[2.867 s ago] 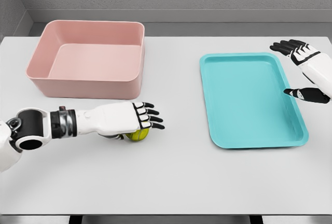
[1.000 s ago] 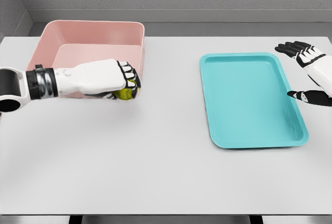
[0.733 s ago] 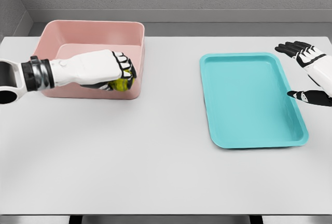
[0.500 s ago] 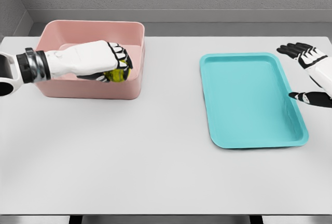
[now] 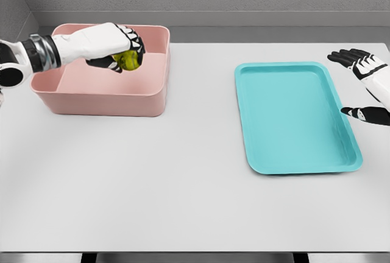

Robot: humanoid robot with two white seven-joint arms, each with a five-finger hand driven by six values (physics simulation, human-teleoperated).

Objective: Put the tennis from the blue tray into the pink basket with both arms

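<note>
My left hand [image 5: 125,53] is curled around the yellow-green tennis ball [image 5: 130,61] and holds it in the air over the pink basket [image 5: 103,100], inside its rim near the middle. The ball shows below the fingers. The blue tray [image 5: 292,117] lies on the right half of the white table with nothing in it. My right hand [image 5: 361,80] hovers past the tray's right edge with its fingers spread and holds nothing.
The white table [image 5: 183,184] runs wide between basket and tray and toward the front edge. A grey wall closes the back behind the basket.
My left hand has carried the ball from the table up over the basket's front wall and further back over its inside. The right hand drifted slightly to the right.
</note>
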